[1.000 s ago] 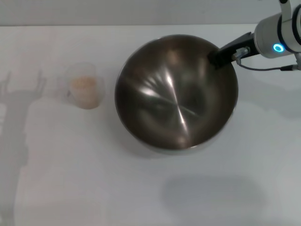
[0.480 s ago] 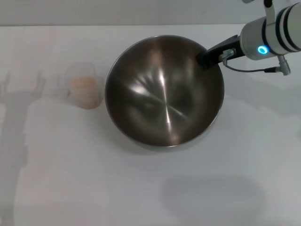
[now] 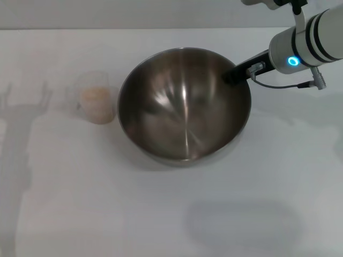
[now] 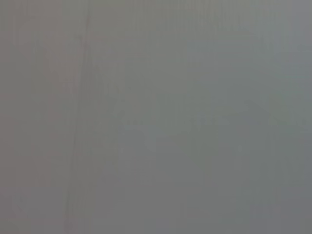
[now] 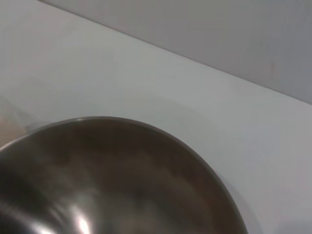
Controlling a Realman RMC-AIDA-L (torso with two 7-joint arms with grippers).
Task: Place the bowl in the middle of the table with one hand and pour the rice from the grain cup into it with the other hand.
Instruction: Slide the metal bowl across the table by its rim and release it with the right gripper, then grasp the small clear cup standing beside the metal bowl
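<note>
The steel mixing bowl [image 3: 184,104] is gripped at its right rim by the right end effector [image 3: 229,75], near the desk [image 3: 161,214] centre. The rice [image 3: 95,96] remains unpoured in the grain cup [image 3: 96,105], toward the left edge.

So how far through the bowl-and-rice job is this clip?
Early. The right gripper grips the far right rim of the steel bowl, which sits near the table's middle. The bowl is empty; the rice is in the grain cup standing beside it. Left arm out of view. Pouring remains.
</note>
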